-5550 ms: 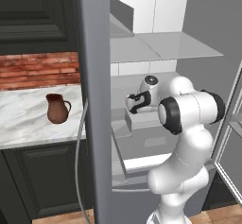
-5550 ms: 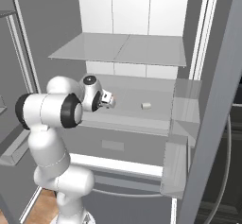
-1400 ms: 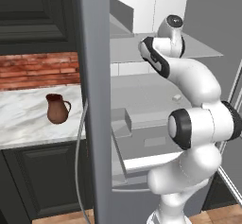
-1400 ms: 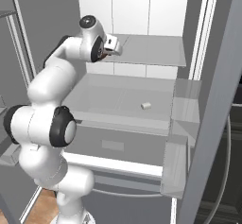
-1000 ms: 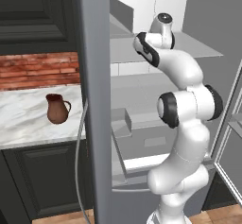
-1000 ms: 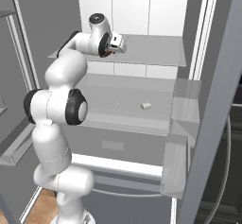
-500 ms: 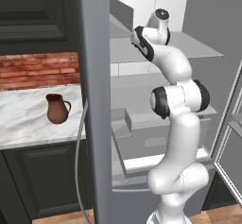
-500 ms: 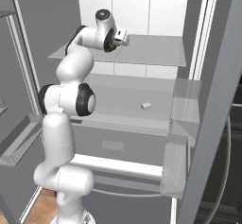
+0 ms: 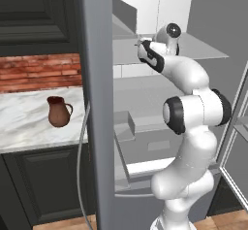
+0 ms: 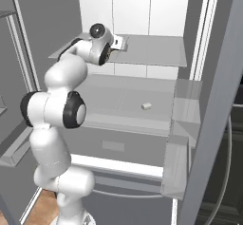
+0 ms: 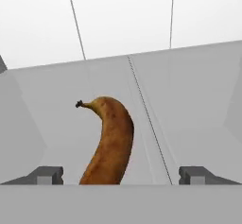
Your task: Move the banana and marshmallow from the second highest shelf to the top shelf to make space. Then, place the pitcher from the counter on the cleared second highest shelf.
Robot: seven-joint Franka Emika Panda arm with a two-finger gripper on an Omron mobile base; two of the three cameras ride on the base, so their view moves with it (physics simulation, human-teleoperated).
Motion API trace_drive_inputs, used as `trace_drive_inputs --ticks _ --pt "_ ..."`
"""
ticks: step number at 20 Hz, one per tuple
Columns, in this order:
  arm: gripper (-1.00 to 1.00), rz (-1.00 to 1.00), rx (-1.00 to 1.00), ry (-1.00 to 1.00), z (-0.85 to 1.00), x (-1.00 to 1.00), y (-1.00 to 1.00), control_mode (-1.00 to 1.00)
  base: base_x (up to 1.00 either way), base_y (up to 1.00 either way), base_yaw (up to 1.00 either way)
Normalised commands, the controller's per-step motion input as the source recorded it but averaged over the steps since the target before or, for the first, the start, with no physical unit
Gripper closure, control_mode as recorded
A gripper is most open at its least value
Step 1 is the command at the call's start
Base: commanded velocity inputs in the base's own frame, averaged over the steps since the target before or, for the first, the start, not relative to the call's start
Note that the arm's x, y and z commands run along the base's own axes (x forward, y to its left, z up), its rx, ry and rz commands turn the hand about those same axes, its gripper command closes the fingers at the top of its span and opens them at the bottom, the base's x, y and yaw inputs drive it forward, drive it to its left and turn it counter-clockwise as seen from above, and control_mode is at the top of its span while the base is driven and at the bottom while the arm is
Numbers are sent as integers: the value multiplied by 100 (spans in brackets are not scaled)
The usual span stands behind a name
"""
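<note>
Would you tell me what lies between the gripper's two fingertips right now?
In the hand view, the banana lies on the top shelf between the fingertips, touching neither.

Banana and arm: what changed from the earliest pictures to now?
The arm rose from the second shelf to the top shelf, carrying the banana. The tool then opened, letting the banana go on the top shelf. The marshmallow and the pitcher stayed put.

No readable text anywhere

Scanning the shelves, doors and brick wall now (every surface plain) and there's not one label, brand, number or sign to read.
</note>
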Motion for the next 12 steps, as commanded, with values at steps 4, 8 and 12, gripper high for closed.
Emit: trace_drive_inputs --ticks 4,8,12 --pt "-100 0 0 1 12 -100 -29 -100 0 0 0" --pt "-100 -1 0 14 8 -100 -28 -100 0 0 0" --pt "-100 -5 -2 14 -20 -100 -24 -100 0 0 0"
